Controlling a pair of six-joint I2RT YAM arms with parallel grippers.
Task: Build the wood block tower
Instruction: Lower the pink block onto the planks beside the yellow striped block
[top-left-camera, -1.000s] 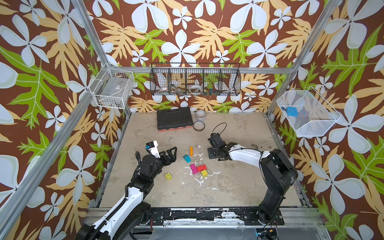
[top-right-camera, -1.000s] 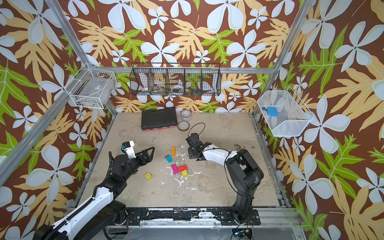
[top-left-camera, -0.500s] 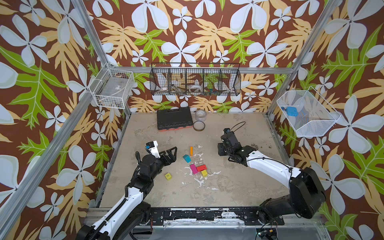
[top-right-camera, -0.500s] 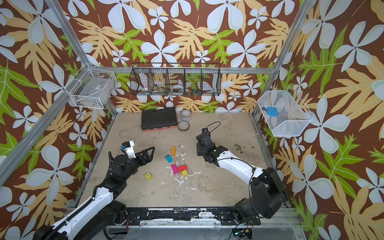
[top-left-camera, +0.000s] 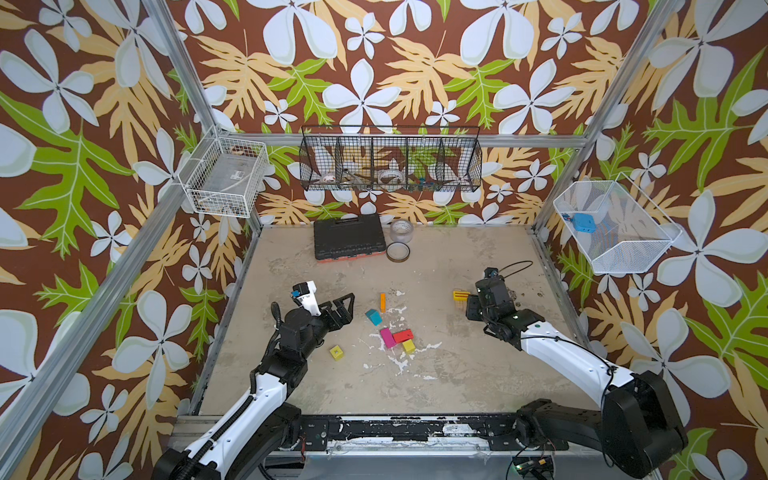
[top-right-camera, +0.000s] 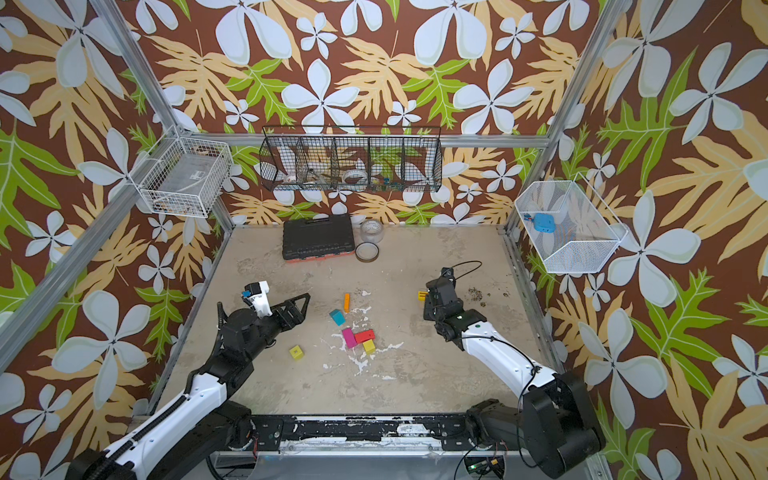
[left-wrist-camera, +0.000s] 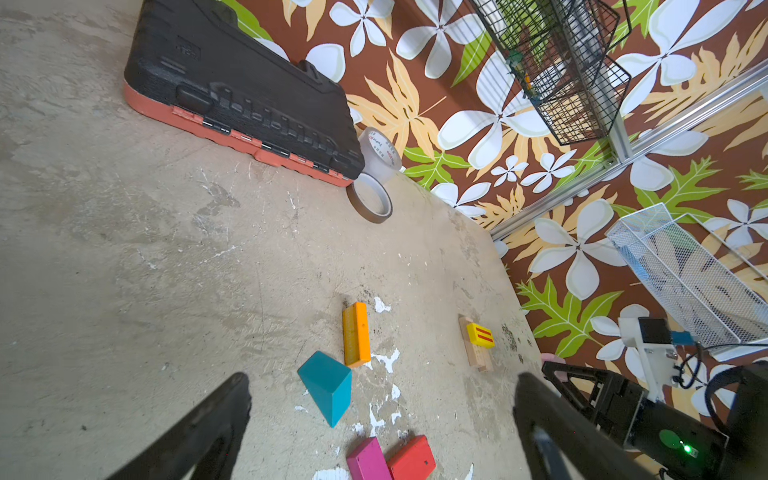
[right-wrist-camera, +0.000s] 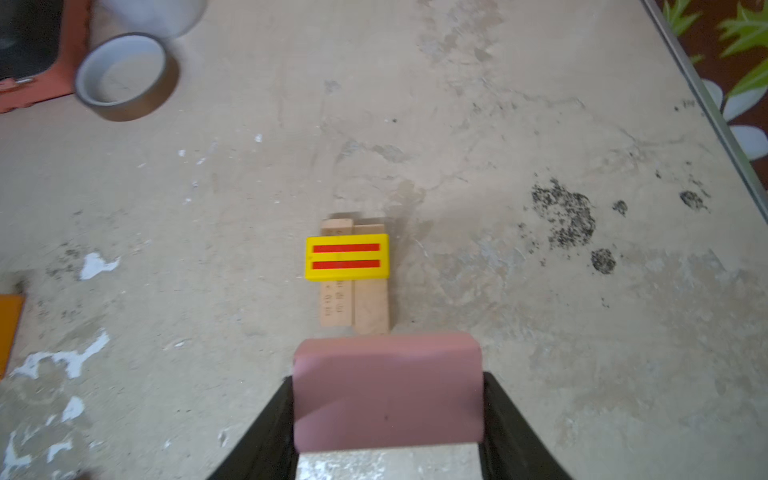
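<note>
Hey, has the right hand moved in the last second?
Yes. The right hand, gripping a pink block, has shifted right in both top views, farther from the orange block.

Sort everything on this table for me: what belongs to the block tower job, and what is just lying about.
For the job: pink block, yellow striped block, tan planks, orange plank, teal wedge, magenta block, red block, yellow block beside it, lone yellow cube.

Lying about: black tool case, brown tape roll, clear tape roll.
</note>
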